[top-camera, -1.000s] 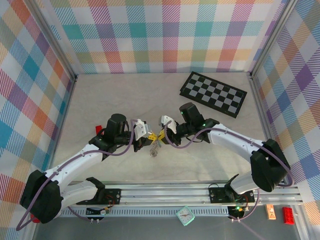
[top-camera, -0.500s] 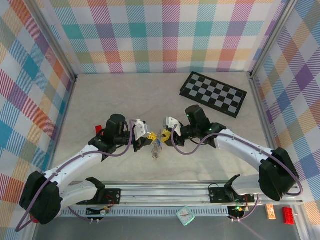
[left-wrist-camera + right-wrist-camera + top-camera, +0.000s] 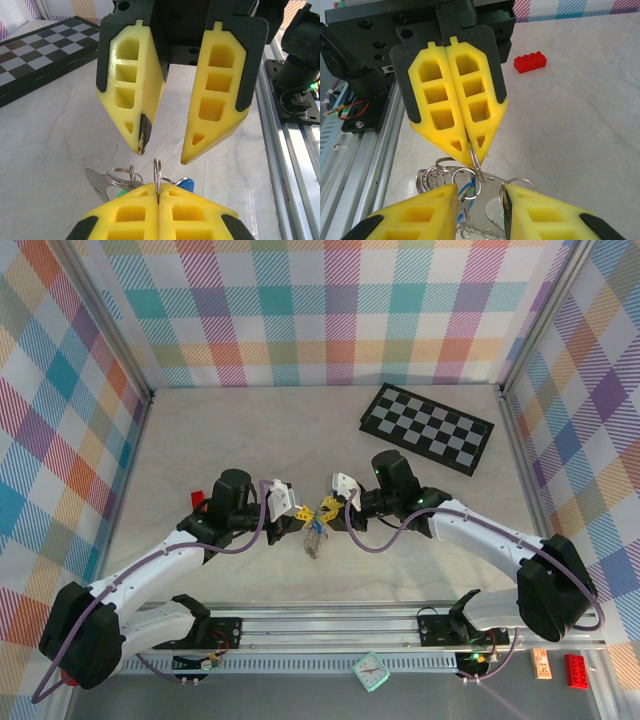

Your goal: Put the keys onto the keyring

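**Operator:** What's laid out, biggest first?

**Spotter:** You've got the pale tabletop (image 3: 250, 440), and the black-and-white chequered board (image 3: 427, 428) lies flat at its far right, well apart from both arms. Your two hands meet tip to tip near the middle, towards the near edge.

**Operator:** How do the hands stand?

**Spotter:** Your left hand (image 3: 158, 192) is pressed together, pinching the thin wire of the keyring (image 3: 158, 172), which stands upright out of its fingertips. Your right hand (image 3: 480, 192) is spread, with one finger on either side of the hanging bunch. I see nothing clamped between them.

**Operator:** And what's on the ring?

**Spotter:** Small split rings (image 3: 436, 175) and the keys (image 3: 185, 183) hang in a cluster just below your left fingertips. A blue head shows, with a bit of green beside it. I can't tell which loop each key sits on. A red brick (image 3: 530, 61) lies on the tabletop behind your left hand.
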Robot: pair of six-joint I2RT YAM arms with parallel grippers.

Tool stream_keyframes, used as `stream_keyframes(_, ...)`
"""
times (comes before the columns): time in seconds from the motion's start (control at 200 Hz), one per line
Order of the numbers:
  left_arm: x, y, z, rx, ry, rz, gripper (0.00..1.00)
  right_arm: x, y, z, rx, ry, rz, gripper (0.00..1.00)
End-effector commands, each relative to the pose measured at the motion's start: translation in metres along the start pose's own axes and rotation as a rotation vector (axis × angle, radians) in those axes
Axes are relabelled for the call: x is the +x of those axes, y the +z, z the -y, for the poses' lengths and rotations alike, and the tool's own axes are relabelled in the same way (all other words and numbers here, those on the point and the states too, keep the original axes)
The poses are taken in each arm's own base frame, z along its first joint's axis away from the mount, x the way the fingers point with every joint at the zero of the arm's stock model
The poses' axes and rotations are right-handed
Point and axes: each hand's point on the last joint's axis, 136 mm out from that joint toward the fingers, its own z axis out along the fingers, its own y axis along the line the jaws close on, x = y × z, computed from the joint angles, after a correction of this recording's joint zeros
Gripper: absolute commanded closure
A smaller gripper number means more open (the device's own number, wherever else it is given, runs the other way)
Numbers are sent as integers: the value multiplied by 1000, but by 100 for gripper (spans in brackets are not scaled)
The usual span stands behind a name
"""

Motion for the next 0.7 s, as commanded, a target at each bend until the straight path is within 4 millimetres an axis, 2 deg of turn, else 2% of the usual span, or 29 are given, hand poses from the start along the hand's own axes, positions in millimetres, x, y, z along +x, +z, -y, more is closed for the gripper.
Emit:
stream_keyframes(0.0,-16,-2,6,30,41,62,100,-7,4,-2,-34,-3,36,72)
stream_keyframes(0.2,-17,-3,6,28,45,65,100,-8,11,-1,-52,3,35,82)
stream_keyframes(0.28,-17,-3,6,26,43,63,100,-8,11,-1,-53,6,32,82)
stream_keyframes(0.435,-17,-3,5,19,45,60,100,-4,3,-1,-1,2,20,72)
stream_keyframes(0.695,-18,-3,5,21,46,63,100,16,-2,-14,-8,66,-17,69)
